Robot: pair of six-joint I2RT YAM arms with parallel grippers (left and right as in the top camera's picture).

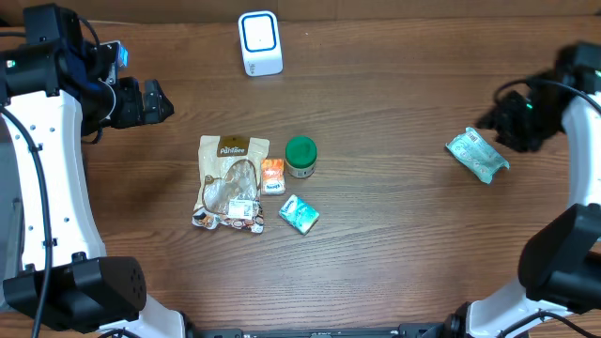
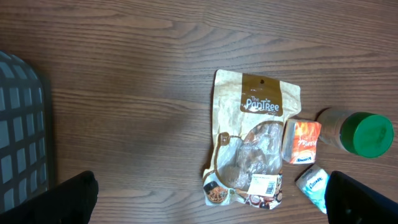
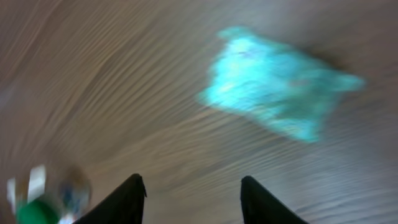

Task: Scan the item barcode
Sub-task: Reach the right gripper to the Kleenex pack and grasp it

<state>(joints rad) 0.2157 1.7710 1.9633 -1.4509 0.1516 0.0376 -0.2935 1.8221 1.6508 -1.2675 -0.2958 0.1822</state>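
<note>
Right now the right claw (image 3: 191,182) is hanging with its fingers partly spread and nothing between them. Just ahead of it the teal packet (image 3: 280,93) is lying flat on the wooden surface (image 3: 93,74), clear of both fingers, though this view is blurring. The left claw (image 2: 209,180) is hovering fully spread and empty. Below and ahead of it a brown snack pouch (image 2: 255,143) is lying, with an orange sachet (image 2: 301,142) just beside it, a green-lidded jar (image 2: 367,134) next to that, and a smaller teal pack (image 2: 314,183) near its right finger. The white scanner (image 1: 260,42) is standing well apart from both claws, nearer the left one.
</note>
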